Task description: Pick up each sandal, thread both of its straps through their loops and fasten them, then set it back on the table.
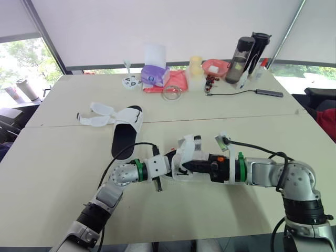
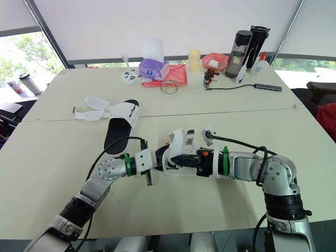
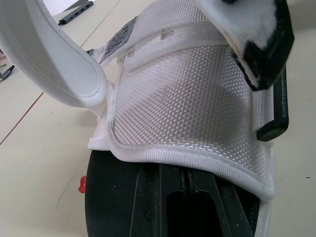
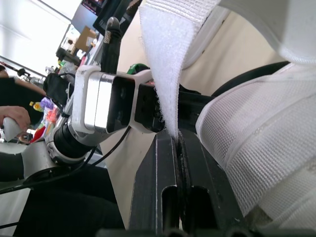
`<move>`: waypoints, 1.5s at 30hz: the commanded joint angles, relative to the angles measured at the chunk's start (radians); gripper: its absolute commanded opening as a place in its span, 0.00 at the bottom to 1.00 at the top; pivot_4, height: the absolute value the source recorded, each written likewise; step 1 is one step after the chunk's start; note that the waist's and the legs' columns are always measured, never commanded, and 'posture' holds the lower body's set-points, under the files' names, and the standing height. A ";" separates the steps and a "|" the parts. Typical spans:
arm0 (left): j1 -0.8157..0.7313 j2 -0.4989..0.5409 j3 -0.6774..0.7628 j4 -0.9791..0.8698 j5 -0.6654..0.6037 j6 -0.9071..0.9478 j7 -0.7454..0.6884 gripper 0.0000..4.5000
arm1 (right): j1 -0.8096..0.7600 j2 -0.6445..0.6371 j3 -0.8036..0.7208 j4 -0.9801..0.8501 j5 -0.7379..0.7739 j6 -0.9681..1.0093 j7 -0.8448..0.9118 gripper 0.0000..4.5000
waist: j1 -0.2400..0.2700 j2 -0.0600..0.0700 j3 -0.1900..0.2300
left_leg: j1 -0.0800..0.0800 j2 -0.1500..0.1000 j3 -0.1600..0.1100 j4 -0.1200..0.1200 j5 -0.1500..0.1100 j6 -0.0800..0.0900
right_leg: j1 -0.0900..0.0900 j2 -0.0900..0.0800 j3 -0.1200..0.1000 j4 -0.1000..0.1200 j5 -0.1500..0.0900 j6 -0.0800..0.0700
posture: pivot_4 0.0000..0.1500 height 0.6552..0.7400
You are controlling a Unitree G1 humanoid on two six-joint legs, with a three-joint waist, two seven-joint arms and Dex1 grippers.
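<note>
Early stage, by my read. The held sandal sits front-centre over the table btwn both arms; can't tell if it's lifted clear. Left gripper has fingers together, pushed into the sandal's opening under the mesh upper. Right gripper is pinched on a loose white strap, not threaded afaict. The second sandal lies back-left on the table w/ its straps splayed open. Nothing looks fastened yet, so both sandals remain to do.
</note>
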 commanded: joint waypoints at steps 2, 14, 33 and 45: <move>0.041 0.030 -0.022 0.078 0.041 0.047 -0.018 0.00 | -0.014 -0.022 0.044 -0.033 -0.056 -0.023 0.022 0.01 | 0.000 0.000 -0.001 | 0.000 0.000 0.000 0.000 0.000 0.000 | 0.000 0.000 0.000 0.000 0.000 0.000 | 1.00 1.00; 0.048 0.030 -0.019 0.075 0.041 0.052 -0.010 0.00 | -0.068 0.031 -0.020 0.033 -0.029 -0.047 0.020 0.01 | -0.001 0.000 -0.001 | 0.000 0.000 0.000 0.000 0.000 0.000 | 0.000 0.001 0.000 0.000 0.000 0.000 | 1.00 1.00; 0.053 0.032 -0.019 0.077 0.047 0.056 -0.003 0.00 | -0.025 -0.004 0.042 0.005 -0.086 -0.038 0.080 0.01 | -0.001 0.001 -0.002 | 0.000 0.000 0.000 0.000 0.000 0.000 | 0.000 0.001 0.000 0.001 0.000 0.000 | 1.00 1.00; 0.054 0.033 -0.018 0.085 0.050 0.048 0.004 0.00 | -0.016 -0.080 0.202 -0.053 -0.292 -0.171 0.181 0.01 | -0.001 0.000 -0.005 | 0.001 0.001 0.000 0.000 0.000 0.000 | 0.000 0.001 0.000 0.000 -0.001 0.002 | 1.00 1.00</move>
